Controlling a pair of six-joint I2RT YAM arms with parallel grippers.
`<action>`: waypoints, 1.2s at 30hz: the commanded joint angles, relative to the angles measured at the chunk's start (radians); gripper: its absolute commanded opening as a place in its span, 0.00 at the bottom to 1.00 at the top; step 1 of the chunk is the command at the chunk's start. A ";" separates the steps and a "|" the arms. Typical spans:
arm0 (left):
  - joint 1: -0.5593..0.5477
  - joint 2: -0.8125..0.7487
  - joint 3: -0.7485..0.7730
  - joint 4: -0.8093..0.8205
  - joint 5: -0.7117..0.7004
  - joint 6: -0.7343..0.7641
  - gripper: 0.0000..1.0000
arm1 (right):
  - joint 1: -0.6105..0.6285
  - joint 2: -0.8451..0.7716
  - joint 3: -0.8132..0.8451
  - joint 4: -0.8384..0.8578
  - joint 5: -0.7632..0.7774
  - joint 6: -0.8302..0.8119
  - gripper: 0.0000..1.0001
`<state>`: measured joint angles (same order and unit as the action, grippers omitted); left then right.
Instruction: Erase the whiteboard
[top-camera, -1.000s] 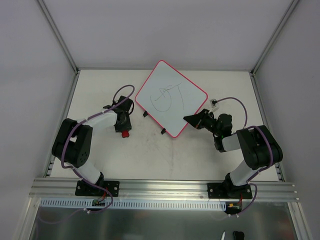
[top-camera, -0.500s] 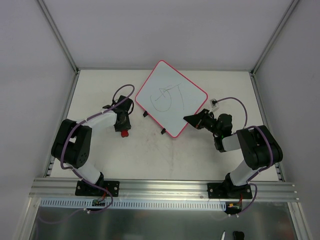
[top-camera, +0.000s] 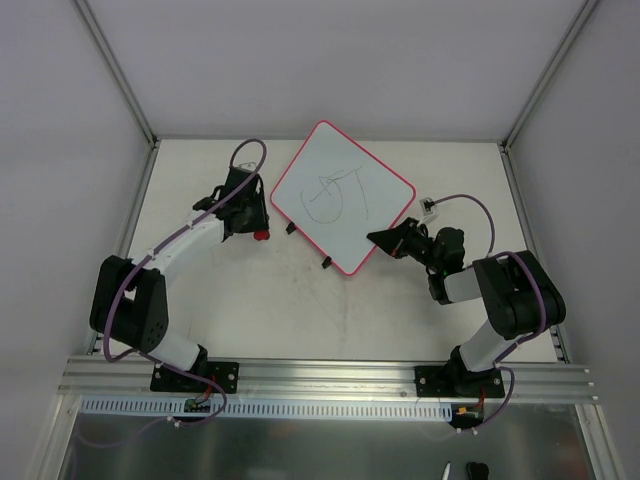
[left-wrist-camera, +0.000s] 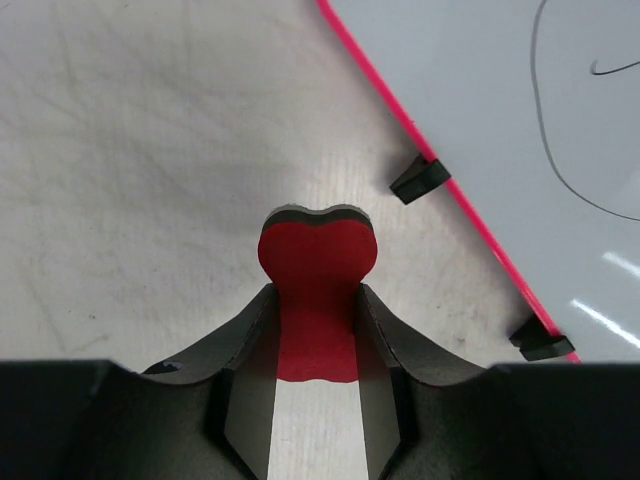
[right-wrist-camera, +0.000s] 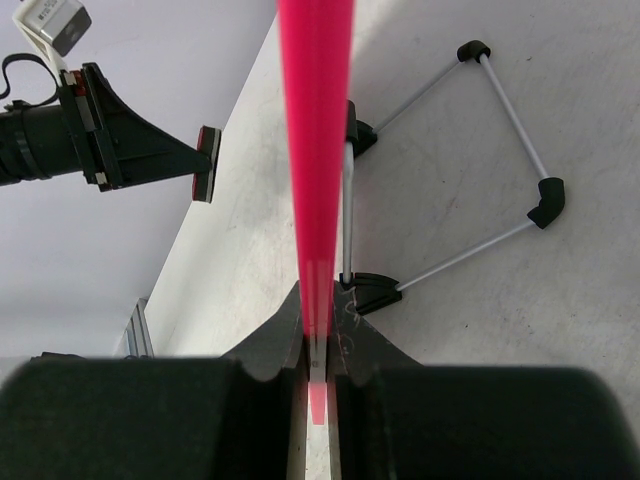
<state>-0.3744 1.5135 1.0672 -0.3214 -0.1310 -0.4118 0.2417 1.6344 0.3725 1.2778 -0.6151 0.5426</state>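
Left gripper (top-camera: 256, 228), top view: clamped on a small red bow-shaped eraser block (top-camera: 261, 236), just beside the left corner of the large square white whiteboard with thin red-pink rim (top-camera: 343, 195). The whiteboard lies diagonal at back centre of the off-white worktop (top-camera: 300, 310) and has black scribble on it. The right gripper (top-camera: 380, 240) is at its near-right edge.

Left wrist view: fingers closed on the eraser's waist. The eraser is near the rim, not touching it. Two small black clips (left-wrist-camera: 418, 180) sit along that edge.

Right wrist view: the whiteboard is seen edge-on, its rim pinched between the shut fingers. A thin four-sided rod frame with black corner pieces (right-wrist-camera: 548, 200) shows beside it.
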 joint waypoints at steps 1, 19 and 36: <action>-0.012 0.011 0.056 0.068 0.076 0.048 0.12 | -0.002 -0.021 0.037 0.255 -0.044 -0.012 0.00; -0.011 0.264 0.249 0.254 0.205 0.116 0.05 | 0.004 -0.025 0.040 0.255 -0.051 -0.006 0.00; -0.011 0.401 0.316 0.390 0.217 0.122 0.06 | 0.011 -0.030 0.043 0.255 -0.055 -0.006 0.00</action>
<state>-0.3801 1.8824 1.3357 0.0113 0.0765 -0.3019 0.2420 1.6344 0.3794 1.2755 -0.6254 0.5465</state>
